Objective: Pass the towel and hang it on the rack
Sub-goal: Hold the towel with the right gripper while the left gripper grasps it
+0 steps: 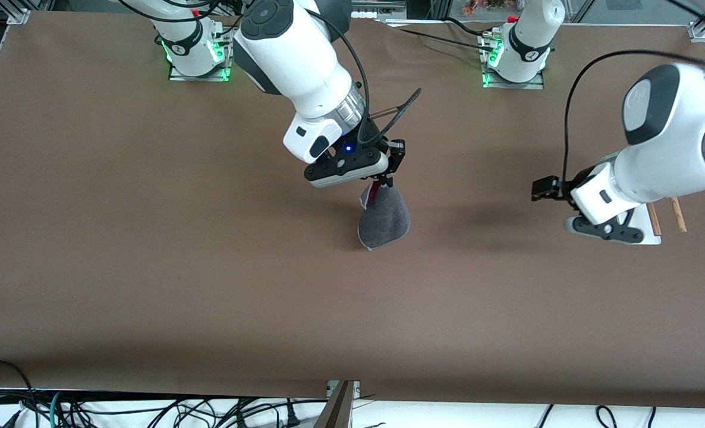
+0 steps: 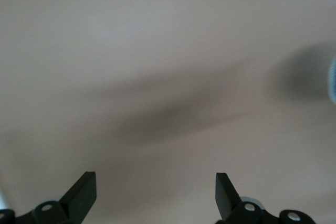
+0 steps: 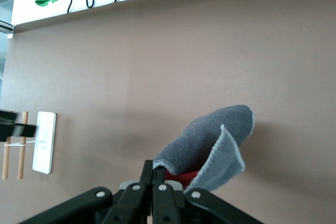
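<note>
Brown bench (image 1: 150, 267) carries the rack (image 1: 655, 229) at the left arm's end. Over mid-bench, the right tool (image 1: 382, 184) pinches the grey towel (image 1: 383, 223), lifted. The left tool (image 2: 156, 192) gapes wide, empty, beside the rack. No writing legible.

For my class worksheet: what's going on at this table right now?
The right gripper is shut on the towel, which hangs from it over the middle of the table. The left gripper waits open and empty above the table by the rack, which stands at the left arm's end. The towel has not yet been passed or hung.
</note>
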Controlling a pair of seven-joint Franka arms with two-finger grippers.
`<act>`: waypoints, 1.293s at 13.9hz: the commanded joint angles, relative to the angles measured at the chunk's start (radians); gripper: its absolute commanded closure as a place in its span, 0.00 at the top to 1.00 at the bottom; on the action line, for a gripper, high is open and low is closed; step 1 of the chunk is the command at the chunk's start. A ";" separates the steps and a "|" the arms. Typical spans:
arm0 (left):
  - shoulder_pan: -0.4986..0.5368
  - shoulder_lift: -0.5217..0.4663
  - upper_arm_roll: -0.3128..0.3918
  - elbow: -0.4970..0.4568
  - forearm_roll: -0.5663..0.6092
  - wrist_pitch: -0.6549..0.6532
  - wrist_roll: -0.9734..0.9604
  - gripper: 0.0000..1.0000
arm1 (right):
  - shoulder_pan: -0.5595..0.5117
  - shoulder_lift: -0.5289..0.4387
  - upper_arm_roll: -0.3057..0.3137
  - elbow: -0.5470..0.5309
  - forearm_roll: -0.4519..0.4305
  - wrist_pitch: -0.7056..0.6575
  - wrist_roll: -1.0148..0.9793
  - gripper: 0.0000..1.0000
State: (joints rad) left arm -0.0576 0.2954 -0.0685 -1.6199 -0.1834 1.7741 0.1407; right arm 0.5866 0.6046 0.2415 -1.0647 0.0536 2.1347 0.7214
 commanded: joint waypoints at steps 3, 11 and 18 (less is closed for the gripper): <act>-0.022 -0.015 -0.004 -0.162 -0.284 0.198 0.294 1.00 | 0.004 0.006 -0.001 0.023 0.005 -0.004 0.015 0.00; -0.063 0.041 -0.108 -0.298 -0.606 0.407 0.922 1.00 | 0.004 0.006 0.001 0.023 0.008 -0.004 0.015 0.00; -0.166 0.080 -0.194 -0.298 -0.798 0.607 1.008 1.00 | 0.004 0.006 0.001 0.023 0.008 -0.001 0.015 0.00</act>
State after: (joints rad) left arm -0.2116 0.3703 -0.2627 -1.9170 -0.9362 2.3609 1.1010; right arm 0.5867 0.6046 0.2410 -1.0644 0.0536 2.1358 0.7244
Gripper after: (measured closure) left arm 0.000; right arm 0.982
